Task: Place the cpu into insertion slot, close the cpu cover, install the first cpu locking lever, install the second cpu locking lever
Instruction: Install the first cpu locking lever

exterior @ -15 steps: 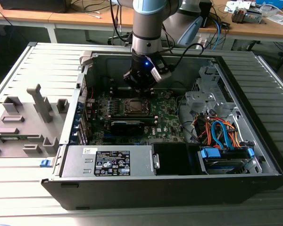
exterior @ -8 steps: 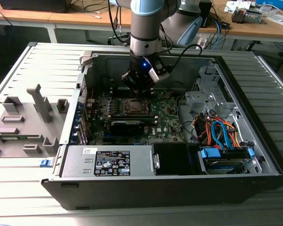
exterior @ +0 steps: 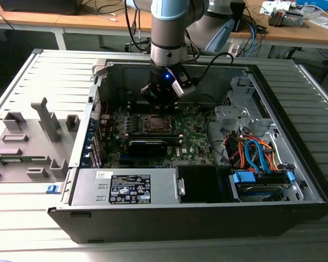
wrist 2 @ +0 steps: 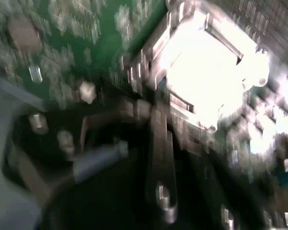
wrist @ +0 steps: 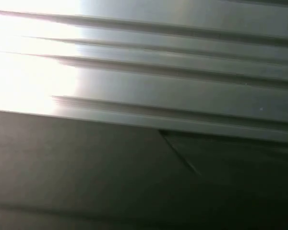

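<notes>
CPU socket [exterior: 156, 123] sits mid-motherboard [exterior: 191, 139] inside the open computer case [exterior: 295, 180], with the gripper [exterior: 163, 109] poised just above at its 12 o'clock. Whether the chip is seated or the cover closed is unclear, and the jaws' state cannot be told.

My matt black gripper [exterior: 163, 101] works above a glossy green motherboard [exterior: 194, 136] inside a dull grey metal case [exterior: 251, 82] on my ribbed grey table [exterior: 22, 71].
</notes>
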Controlling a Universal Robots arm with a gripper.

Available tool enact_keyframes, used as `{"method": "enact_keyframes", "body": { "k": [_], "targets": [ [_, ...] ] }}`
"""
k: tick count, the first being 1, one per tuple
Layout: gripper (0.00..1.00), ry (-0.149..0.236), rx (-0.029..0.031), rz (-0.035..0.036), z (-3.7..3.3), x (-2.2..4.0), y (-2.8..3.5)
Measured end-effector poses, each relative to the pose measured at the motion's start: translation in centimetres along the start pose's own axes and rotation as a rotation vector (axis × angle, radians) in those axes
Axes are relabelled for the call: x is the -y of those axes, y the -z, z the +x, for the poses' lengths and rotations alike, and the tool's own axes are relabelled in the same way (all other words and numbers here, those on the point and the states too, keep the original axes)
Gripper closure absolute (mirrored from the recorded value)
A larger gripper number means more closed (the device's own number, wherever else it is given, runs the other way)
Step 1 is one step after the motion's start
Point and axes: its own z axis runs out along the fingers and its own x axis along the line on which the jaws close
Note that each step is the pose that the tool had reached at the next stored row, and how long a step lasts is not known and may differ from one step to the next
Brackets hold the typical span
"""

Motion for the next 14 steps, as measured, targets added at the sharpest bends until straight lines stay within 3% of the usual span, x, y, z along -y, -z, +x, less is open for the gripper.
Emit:
{"method": "enact_keyframes", "body": {
  "k": [3,5,8,12,14],
  "targets": [
    [0.89,0.0,0.0,-0.0003,-0.03,0.0,-0.01],
    [0.89,0.0,0.0014,-0.002,-0.06,-0.05,0.34],
    [0.89,0.001,0.0008,-0.0027,-0.06,-0.13,1.28],
    [0.89,0.001,0.001,-0.0042,-0.04,-0.1,2.98],
    [0.89,0.001,0.0009,-0.0041,-0.03,-0.06,3.27]
  ]
}}
